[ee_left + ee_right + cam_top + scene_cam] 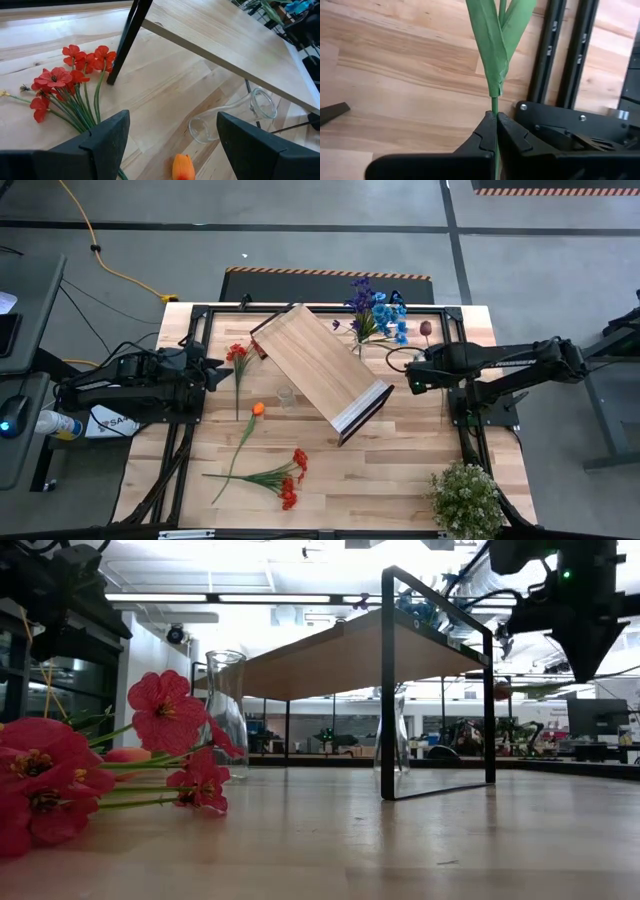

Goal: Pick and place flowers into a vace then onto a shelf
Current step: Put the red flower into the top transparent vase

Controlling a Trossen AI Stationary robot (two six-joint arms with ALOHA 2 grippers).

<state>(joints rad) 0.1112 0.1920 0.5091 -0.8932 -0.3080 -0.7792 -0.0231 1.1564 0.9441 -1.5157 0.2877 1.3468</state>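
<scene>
My right gripper hangs right of the shelf, shut on a dark maroon flower. The light-wood shelf stands on its dark frame legs. My left gripper is open above the table, near a bunch of red flowers lying flat. A clear vase stands by the shelf's near side. An orange flower and a red-orange bunch lie nearer. Blue and purple flowers stand in a second vase beyond the shelf. My right gripper pinches the maroon flower's green stem between its two fingers, just below where the long leaves wrap it. The stem and leaves run on past the fingertips, and the bloom points toward the table's far edge. The flower appears lifted clear of the table.
A bushy pale-green potted plant sits at the table's near right corner. Black frame rails run along the table's right side under my right arm. Open tabletop lies between the shelf and the near edge.
</scene>
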